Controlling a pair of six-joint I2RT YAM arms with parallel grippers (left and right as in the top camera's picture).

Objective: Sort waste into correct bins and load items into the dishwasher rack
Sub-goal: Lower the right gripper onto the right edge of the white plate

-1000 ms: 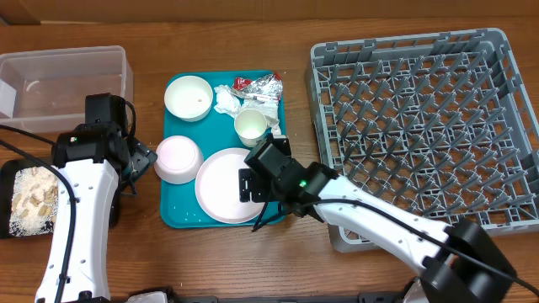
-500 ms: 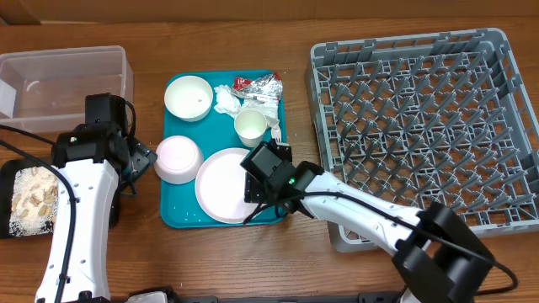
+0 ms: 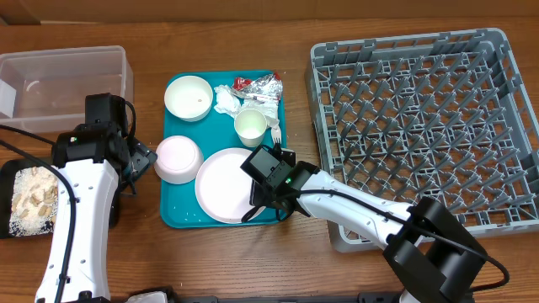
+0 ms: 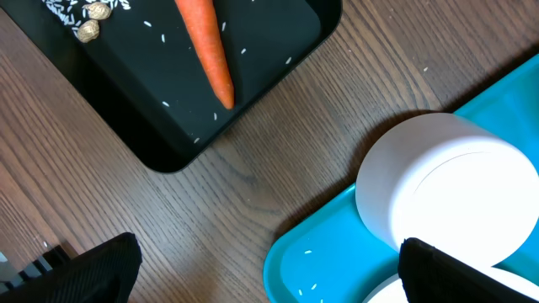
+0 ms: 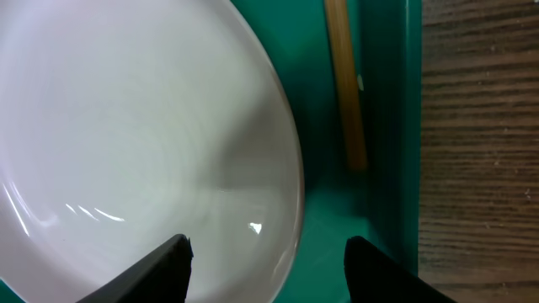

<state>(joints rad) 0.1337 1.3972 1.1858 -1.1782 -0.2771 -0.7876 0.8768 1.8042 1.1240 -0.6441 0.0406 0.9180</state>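
Note:
My right gripper point(image 3: 265, 199) point(image 5: 269, 271) stands open astride the right rim of the round white plate point(image 3: 221, 185) point(image 5: 126, 126), one finger over the plate and one over the teal tray point(image 5: 383, 126). The fork's yellow handle point(image 5: 345, 93) lies just beyond the rim. My left gripper point(image 3: 140, 160) point(image 4: 274, 278) hangs open and empty over bare wood beside the upside-down bowl point(image 3: 177, 158) point(image 4: 446, 189). The carrot point(image 4: 206, 50) lies in the black tray point(image 4: 168, 84). The other bowl point(image 3: 188, 97), cup point(image 3: 250, 126), napkin point(image 3: 226, 99) and foil wrapper point(image 3: 261, 86) sit on the teal tray.
The grey dishwasher rack point(image 3: 421, 126) fills the right side and holds nothing. The clear tub point(image 3: 63, 80) stands at the back left. The black tray point(image 3: 13, 168) with beige food bits point(image 3: 34, 194) is at the left edge, partly under my left arm.
My right gripper has shifted a little to the right onto the plate's right rim and its jaws have narrowed. The left arm has not moved.

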